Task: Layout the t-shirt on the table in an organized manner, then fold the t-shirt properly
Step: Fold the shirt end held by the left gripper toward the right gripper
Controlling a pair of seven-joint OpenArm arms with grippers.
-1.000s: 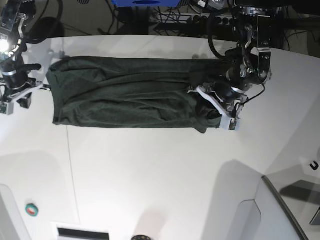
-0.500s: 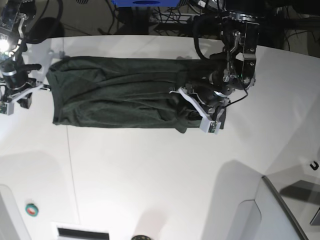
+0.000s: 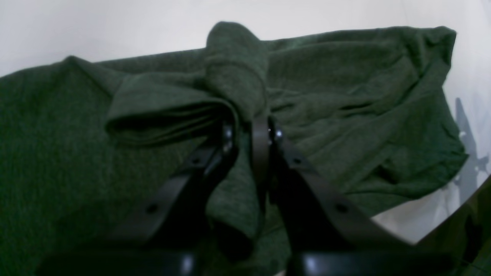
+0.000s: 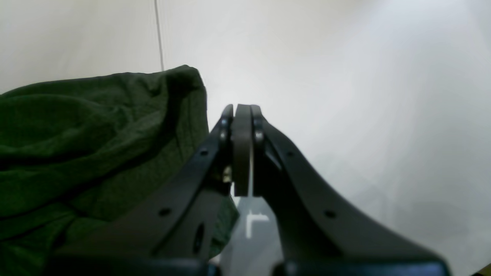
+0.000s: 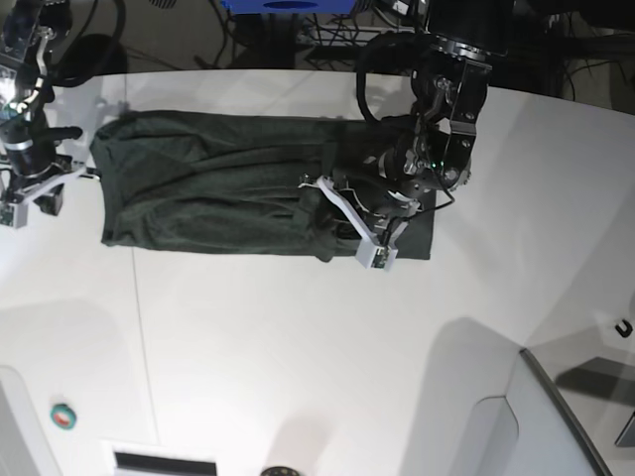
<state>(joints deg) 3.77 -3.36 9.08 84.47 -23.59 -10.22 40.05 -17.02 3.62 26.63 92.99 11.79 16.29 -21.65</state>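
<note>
The dark green t-shirt (image 5: pixel 198 193) lies as a long strip across the far half of the white table (image 5: pixel 298 347). My left gripper (image 5: pixel 335 223) is over the strip's right part, shut on a raised fold of the t-shirt. In the left wrist view that fold (image 3: pixel 238 84) stands up from between the black fingers (image 3: pixel 226 138), with the rest of the cloth (image 3: pixel 364 115) spread beyond. My right gripper (image 5: pixel 35 198) is just off the shirt's left edge, shut and holding nothing. In the right wrist view its fingertips (image 4: pixel 241 115) are over bare table (image 4: pixel 364 76), with the shirt's corner (image 4: pixel 84 134) to the left.
A small green and red round thing (image 5: pixel 63 416) sits near the front left edge. A grey panel (image 5: pixel 566 416) rises at the front right, and a small black hook (image 5: pixel 623 328) lies at the right edge. Cables and a blue object (image 5: pixel 288 5) are behind the table.
My left gripper has travelled left with a raised fold of the shirt in its grip, drawing it over the body, while the strip's right end still lies flat. The right arm has not moved.
</note>
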